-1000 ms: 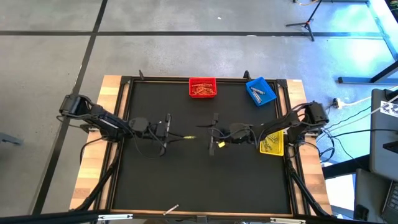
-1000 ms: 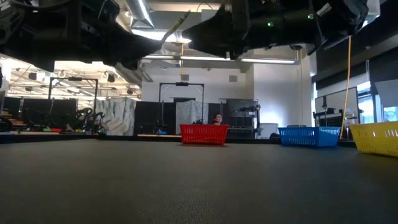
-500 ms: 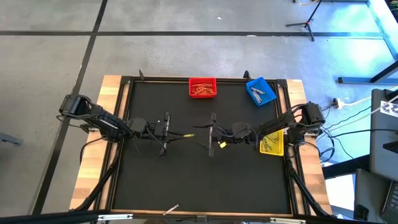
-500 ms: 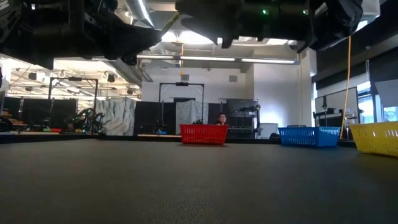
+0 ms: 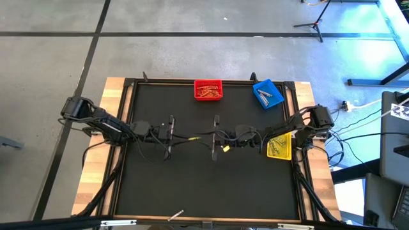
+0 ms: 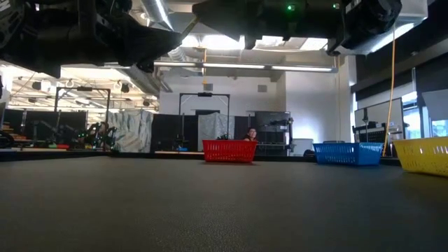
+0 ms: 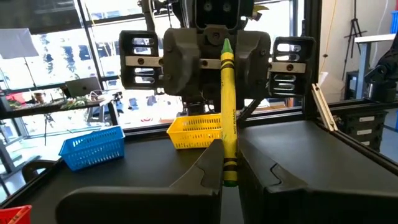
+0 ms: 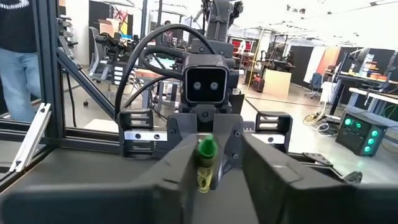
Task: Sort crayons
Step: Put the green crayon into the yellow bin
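Above mid-table, the two arms meet nose to nose, with a yellow crayon (image 5: 203, 135) spanning between them. The left gripper (image 7: 222, 163) is clamped on one end of the crayon (image 7: 226, 112); its fingers (image 7: 202, 171) press the black-banded end from both sides. The crayon's far tip sits against the right gripper (image 7: 217, 53), between that gripper's fingers. From the right wrist view, the right gripper (image 8: 207, 163) has its fingers (image 8: 180, 158) narrowed close about the crayon's tip (image 8: 206, 163); whether they actually pinch it cannot be told. The crayon is held clear of the black mat (image 5: 166, 185), in the air between both arms.

Along the far edge stand a red bin (image 5: 208, 89) holding orange-red crayons and a blue bin (image 5: 268, 93) with pale ones. A yellow bin (image 5: 279, 146) sits at the right edge, just beside the right arm, with crayons in it. In the low view the red bin (image 6: 229, 150), blue bin (image 6: 348, 152) and yellow bin (image 6: 423, 155) line the far side, both arms overhead.
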You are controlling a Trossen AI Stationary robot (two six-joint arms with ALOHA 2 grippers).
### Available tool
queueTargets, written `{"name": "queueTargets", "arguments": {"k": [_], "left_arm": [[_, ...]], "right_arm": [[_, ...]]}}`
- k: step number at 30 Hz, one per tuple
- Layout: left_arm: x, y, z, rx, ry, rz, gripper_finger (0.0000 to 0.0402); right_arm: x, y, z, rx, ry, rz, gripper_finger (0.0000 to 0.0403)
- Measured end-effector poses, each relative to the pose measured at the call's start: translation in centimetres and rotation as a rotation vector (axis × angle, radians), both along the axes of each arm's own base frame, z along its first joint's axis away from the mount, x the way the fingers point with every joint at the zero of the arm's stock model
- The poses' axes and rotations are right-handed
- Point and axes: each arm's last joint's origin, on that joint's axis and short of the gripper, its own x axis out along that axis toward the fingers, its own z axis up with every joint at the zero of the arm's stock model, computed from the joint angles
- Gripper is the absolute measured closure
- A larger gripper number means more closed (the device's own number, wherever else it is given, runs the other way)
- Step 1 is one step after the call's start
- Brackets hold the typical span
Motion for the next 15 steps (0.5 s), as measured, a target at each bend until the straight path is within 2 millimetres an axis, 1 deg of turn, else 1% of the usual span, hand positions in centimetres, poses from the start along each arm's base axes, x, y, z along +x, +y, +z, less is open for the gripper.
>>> {"name": "queueTargets", "arguments": {"k": [9,11,15], "left_arm": [[0.01,0.04,0.00,0.000,0.001,0.008,0.0388],[0.01,0.04,-0.02,-0.002,0.003,0.007,0.0388],[0.01,0.02,-0.05,-0.015,0.007,0.001,0.0386]], "right_arm": [[0.04,-0.29,-0.02,-0.027,0.003,-0.002,0.0387],[0.05,-0.33,-0.03,-0.028,0.003,0.003,0.0390],[0.20,-0.34,0.09,-0.031,0.009,0.010,0.0380]]}}
